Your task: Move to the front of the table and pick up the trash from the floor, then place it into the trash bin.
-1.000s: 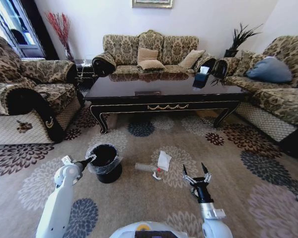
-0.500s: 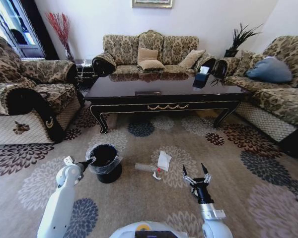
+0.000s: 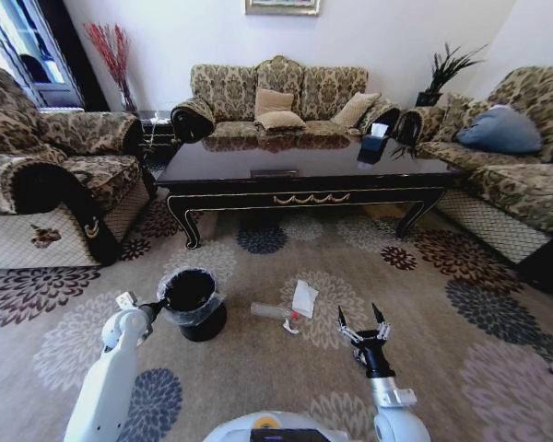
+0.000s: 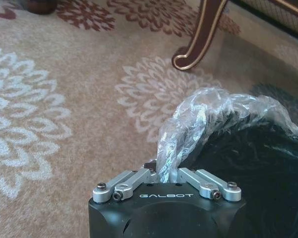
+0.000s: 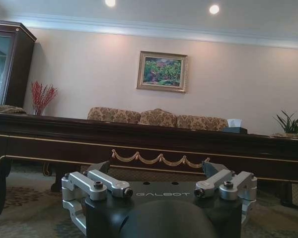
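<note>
- The left gripper (image 3: 158, 305), lower left of the head view, is pinched on the clear liner (image 4: 188, 130) at the rim of the trash bin (image 3: 194, 304) (the wrist view shows the plastic bunched between its jaws).
- The right gripper (image 3: 360, 322), lower centre-right, hovers low over the floor (image 3: 442, 368) with fingers spread wide, holding nothing.
- Between bin and right gripper lie a clear bottle (image 3: 269, 312) and crumpled white paper (image 3: 304, 298).
- The table (image 3: 304, 180) stands across mid-frame, beyond the trash.
</note>
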Controlling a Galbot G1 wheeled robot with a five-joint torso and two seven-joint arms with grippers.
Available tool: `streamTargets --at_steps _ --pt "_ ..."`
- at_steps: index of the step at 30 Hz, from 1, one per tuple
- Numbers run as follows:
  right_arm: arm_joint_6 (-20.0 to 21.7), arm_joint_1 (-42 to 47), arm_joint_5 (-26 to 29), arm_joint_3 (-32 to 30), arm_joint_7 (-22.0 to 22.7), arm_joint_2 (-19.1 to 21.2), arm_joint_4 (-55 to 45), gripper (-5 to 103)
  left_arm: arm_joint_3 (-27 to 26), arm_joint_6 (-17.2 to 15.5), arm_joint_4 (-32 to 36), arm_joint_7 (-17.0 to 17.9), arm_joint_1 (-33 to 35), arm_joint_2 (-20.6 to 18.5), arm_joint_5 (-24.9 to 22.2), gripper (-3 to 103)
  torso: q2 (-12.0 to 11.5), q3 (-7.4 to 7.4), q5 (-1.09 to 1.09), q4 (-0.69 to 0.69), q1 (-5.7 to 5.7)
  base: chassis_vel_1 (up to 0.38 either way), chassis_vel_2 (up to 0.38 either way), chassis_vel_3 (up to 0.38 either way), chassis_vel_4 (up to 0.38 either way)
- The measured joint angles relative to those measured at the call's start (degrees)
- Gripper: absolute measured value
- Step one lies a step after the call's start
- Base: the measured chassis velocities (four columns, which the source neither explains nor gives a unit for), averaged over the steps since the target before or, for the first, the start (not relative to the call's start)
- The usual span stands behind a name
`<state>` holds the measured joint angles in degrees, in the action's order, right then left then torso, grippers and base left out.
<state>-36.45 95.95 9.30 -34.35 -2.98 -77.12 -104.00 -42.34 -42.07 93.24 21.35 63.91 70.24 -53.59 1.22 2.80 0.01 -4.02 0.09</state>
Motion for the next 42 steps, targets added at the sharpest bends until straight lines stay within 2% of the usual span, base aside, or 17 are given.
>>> streamTargets --at_steps 4,8,12,13,14,19,22,25,26,28,30,32,38,42 --pt "0.2 -0.3 0.1 0.2 0.0 0.0 0.3 100 -0.4 0.0 0.7 -0.4 1.0 -0.4 1.3 6 0.0 0.00 -0.01 0.03 0.00 0.000 0.000 0.000 0.000" --pt "2.4 -0.6 0.6 0.8 1.9 0.2 0.3 100 -1.4 -0.1 2.8 -0.7 2.6 -1.1 2.0 3 0.0 0.01 -0.07 0.01 0.01 0.000 0.000 0.000 0.000" --pt "8.4 -1.2 3.6 2.3 7.8 0.8 0.6 100 -3.8 -0.1 9.6 -0.8 6.1 -2.3 1.9 2 0.0 0.00 0.01 0.01 0.00 0.000 0.000 0.000 0.000" --pt "10.1 -1.4 4.3 2.7 9.5 1.0 0.8 100 -4.4 -0.1 11.5 -0.8 7.3 -2.4 1.8 2 0.0 0.00 0.00 0.03 0.00 0.000 0.000 0.000 0.000" --pt "10.1 -1.4 4.3 2.7 9.5 1.0 0.8 100 -4.4 -0.1 11.5 -0.8 7.3 -2.4 1.8 2 0.0 0.00 0.00 0.03 0.00 0.000 0.000 0.000 0.000" --pt "17.4 -1.9 8.9 4.5 17.6 1.8 1.9 100 -6.5 -0.1 18.8 -0.7 12.5 -2.2 1.7 2 0.0 0.00 -0.01 0.03 0.00 0.000 0.000 0.000 0.000" --pt "19.3 -1.7 10.9 4.5 19.5 1.9 2.2 100 -6.7 -0.1 19.9 -0.7 13.2 -2.1 1.7 2 0.0 0.00 -0.01 0.04 0.00 0.000 0.000 0.000 0.000" --pt "24.3 -1.4 12.0 4.9 25.0 2.3 3.6 100 -6.6 -0.1 21.1 -0.7 13.7 -2.2 1.3 2 0.0 0.00 -0.01 -0.02 0.00 0.000 0.000 0.000 0.000" --pt "24.3 -1.4 12.0 4.9 25.0 2.3 3.6 100 -6.6 -0.1 21.1 -0.7 13.7 -2.2 1.3 2 0.0 0.00 -0.01 -0.02 0.00 0.000 0.000 0.000 0.000" --pt "27.2 -1.9 12.3 5.5 27.1 3.0 5.7 100 -6.5 -0.1 21.3 -0.8 14.0 -2.4 1.3 2 0.0 0.00 -0.01 0.02 0.00 0.000 0.000 0.000 0.000" --pt "27.8 -2.3 12.4 5.7 27.5 3.2 7.2 100 -6.3 -0.1 21.3 -0.8 14.0 -2.5 1.3 2 0.0 0.00 -0.01 0.04 0.00 0.000 0.000 0.000 0.000" --pt "28.3 -3.5 13.3 6.1 27.6 3.3 10.8 100 -6.1 -0.1 21.5 -0.8 14.2 -2.6 1.3 2 0.0 0.00 -0.02 0.00 0.00 0.000 0.000 0.000 0.000" --pt "27.4 -9.2 16.1 7.1 22.8 3.4 21.0 100 -6.7 -0.1 23.7 -0.8 16.4 -2.0 1.2 2 0.0 0.00 0.00 0.04 0.00 0.000 0.000 0.000 0.000" --pt "25.4 -12.1 14.3 7.1 20.3 3.3 25.6 100 -7.0 -0.1 25.6 -0.8 17.8 -1.3 1.2 2 0.0 0.00 -0.01 0.03 0.00 0.000 0.000 0.000 0.000"
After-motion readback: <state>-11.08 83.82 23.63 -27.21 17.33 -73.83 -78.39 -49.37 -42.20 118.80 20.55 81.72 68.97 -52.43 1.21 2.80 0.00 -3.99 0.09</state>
